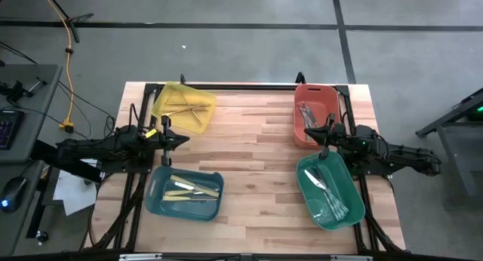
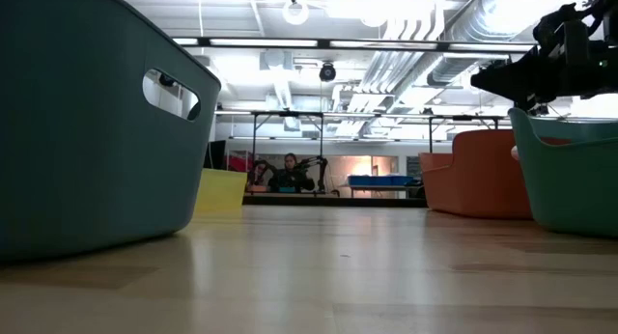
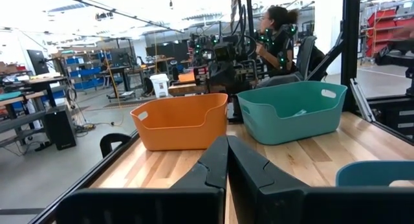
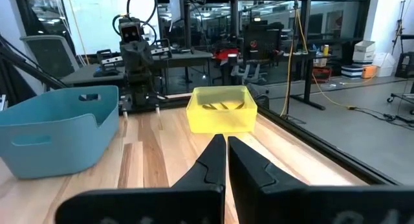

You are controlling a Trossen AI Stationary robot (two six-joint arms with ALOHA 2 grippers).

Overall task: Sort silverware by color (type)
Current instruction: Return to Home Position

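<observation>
The silverware lies sorted in four bins in the high view: gold-tan pieces (image 1: pixel 185 106) in the yellow bin (image 1: pixel 183 106), cream-yellow pieces (image 1: pixel 192 188) in the blue bin (image 1: pixel 185 194), silver pieces (image 1: pixel 307 114) in the orange bin (image 1: pixel 315 115), and silver pieces (image 1: pixel 328 191) in the teal bin (image 1: pixel 330 189). My left gripper (image 1: pixel 183 139) is shut and holds nothing, hovering at the table's left between the yellow and blue bins. My right gripper (image 1: pixel 308 134) is shut and holds nothing, hovering at the right between the orange and teal bins.
The wooden tabletop (image 1: pixel 256 163) lies bare between the four bins. A black frame rail (image 1: pixel 241 85) runs along the far edge. A person (image 3: pixel 278 36) sits beyond the table's right side, and desks and gear stand around the table.
</observation>
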